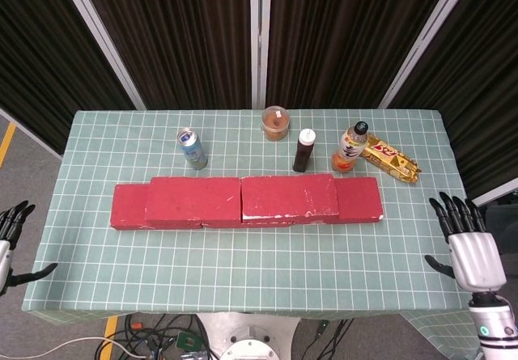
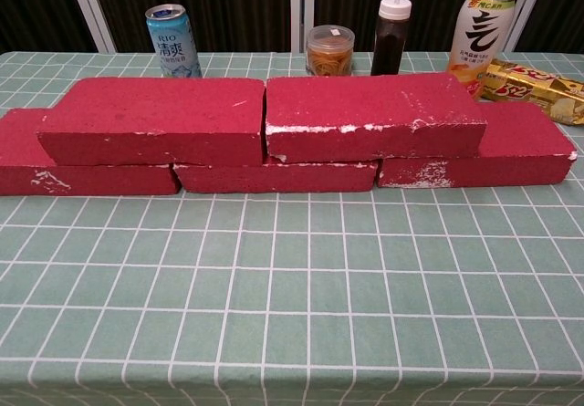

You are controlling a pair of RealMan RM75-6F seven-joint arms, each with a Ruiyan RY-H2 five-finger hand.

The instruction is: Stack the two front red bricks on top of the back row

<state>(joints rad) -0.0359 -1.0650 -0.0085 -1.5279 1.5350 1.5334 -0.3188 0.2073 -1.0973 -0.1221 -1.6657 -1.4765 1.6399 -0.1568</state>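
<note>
Two red bricks lie side by side on top of a lower row of red bricks: the left upper brick (image 1: 194, 199) (image 2: 155, 119) and the right upper brick (image 1: 289, 196) (image 2: 370, 115). The lower row (image 2: 274, 176) shows at both ends (image 1: 128, 206) (image 1: 360, 198) and under the seam. My right hand (image 1: 467, 249) hangs off the table's right edge, fingers spread, holding nothing. My left hand (image 1: 10, 235) is off the left edge, fingers apart and empty. Neither hand shows in the chest view.
Behind the bricks stand a blue drink can (image 1: 193, 148) (image 2: 173, 39), a small jar (image 1: 275, 123) (image 2: 329, 50), a dark bottle with a white cap (image 1: 303, 150) (image 2: 391, 35), a drink bottle (image 1: 350, 147) (image 2: 480, 30) and a golden snack packet (image 1: 391, 159) (image 2: 538, 88). Green checked cloth (image 1: 243, 255) covers the table.
</note>
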